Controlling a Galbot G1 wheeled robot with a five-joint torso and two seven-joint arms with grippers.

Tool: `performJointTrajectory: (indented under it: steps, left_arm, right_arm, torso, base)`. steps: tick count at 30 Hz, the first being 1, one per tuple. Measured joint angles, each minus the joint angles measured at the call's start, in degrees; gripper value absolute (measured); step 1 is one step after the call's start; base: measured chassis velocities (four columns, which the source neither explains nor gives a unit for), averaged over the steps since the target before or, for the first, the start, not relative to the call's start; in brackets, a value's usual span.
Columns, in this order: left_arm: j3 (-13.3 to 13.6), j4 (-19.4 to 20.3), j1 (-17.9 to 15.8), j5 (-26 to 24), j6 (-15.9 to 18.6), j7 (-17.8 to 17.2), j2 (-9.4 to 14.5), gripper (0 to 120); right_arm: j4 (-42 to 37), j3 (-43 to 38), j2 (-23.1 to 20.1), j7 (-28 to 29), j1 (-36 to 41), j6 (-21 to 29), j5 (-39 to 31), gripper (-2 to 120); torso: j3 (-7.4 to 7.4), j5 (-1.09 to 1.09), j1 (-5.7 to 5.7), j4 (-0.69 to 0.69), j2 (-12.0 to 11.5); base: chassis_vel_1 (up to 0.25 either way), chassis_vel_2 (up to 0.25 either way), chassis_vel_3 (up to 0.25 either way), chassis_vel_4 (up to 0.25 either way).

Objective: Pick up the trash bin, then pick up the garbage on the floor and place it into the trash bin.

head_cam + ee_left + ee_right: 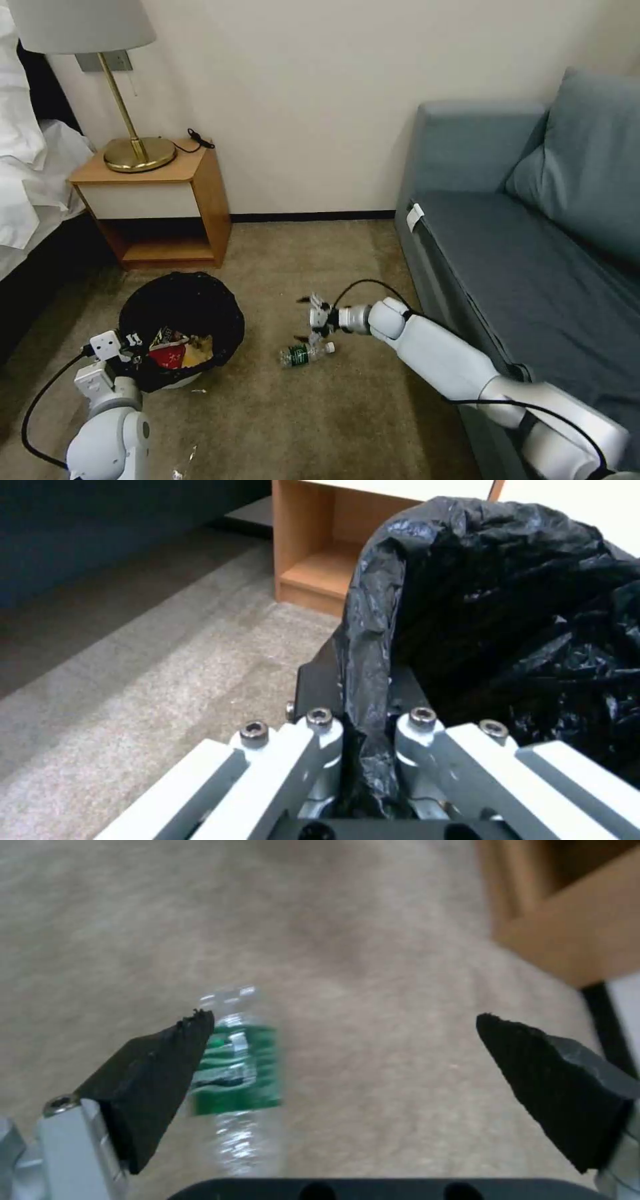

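Observation:
The trash bin (181, 312), lined with a crinkly black bag (507, 600), is low at the left. My left gripper (131, 344) (365, 719) is shut on its near rim, with the bag's folded edge pinched between the fingers. Inside the bin lie a red-and-white packet (167, 355) and a gold-yellow wrapper (199, 349). One piece of garbage, a small clear bottle with a green label (305, 354) (235, 1075), lies on its side on the carpet. My right gripper (313, 321) (343, 1026) hangs open just above it, the bottle close to one finger pad (155, 1080).
A wooden nightstand (163, 200) with a brass lamp (138, 152) stands against the wall behind the bin. A bed (27, 173) is at the far left. A grey-blue sofa (533, 253) runs along the right, close to my right arm. Tan carpet lies open in between.

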State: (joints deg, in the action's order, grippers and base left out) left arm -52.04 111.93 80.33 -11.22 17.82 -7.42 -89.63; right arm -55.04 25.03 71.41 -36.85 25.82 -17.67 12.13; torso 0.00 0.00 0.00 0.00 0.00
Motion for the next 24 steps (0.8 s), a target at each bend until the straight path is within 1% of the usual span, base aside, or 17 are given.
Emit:
performJointTrajectory:
  steps: [3,10,16,18,22,24]
  left_arm:
    - [0.05,-0.06,0.0,0.0,-0.05,-0.01,0.0,4]
    - [0.58,-0.09,0.08,0.29,-0.11,-0.05,-0.32,4]
    - [0.64,-0.09,0.52,0.36,-0.39,-0.07,-0.5,4]
    - [0.55,-0.11,0.9,0.36,-0.63,-0.09,-0.66,4]
    - [0.5,-0.08,1.08,0.36,-0.71,-0.13,-0.89,4]
    - [0.5,-0.08,1.1,0.36,-0.73,-0.14,-0.94,4]
  right_arm:
    - [0.07,-0.09,0.31,-0.71,0.67,-0.98,0.99,100]
    - [1.37,0.34,1.53,-1.78,1.36,-2.01,0.9,100]
    - [4.52,1.0,2.88,-1.91,1.43,-3.18,0.9,100]
    - [7.28,1.74,3.91,-1.85,1.19,-3.56,0.6,100]
    - [11.13,1.74,5.17,-0.43,0.96,-3.72,-0.36,100]
    - [11.42,1.74,5.25,-0.22,0.96,-3.72,-0.51,100]
  torso:
    - [0.0,0.0,0.0,0.0,0.0]
    - [0.0,0.0,0.0,0.0,0.0]
    - [0.0,0.0,0.0,0.0,0.0]
    - [0.0,0.0,0.0,0.0,0.0]
    - [0.0,0.0,0.0,0.0,0.0]
    - [0.0,0.0,0.0,0.0,0.0]
  base:
    - [0.0,0.0,0.0,0.0]
    - [0.0,0.0,0.0,0.0]
    - [0.0,0.0,0.0,0.0]
    - [0.0,0.0,0.0,0.0]
    - [0.0,0.0,0.0,0.0]
    - [0.0,0.0,0.0,0.0]
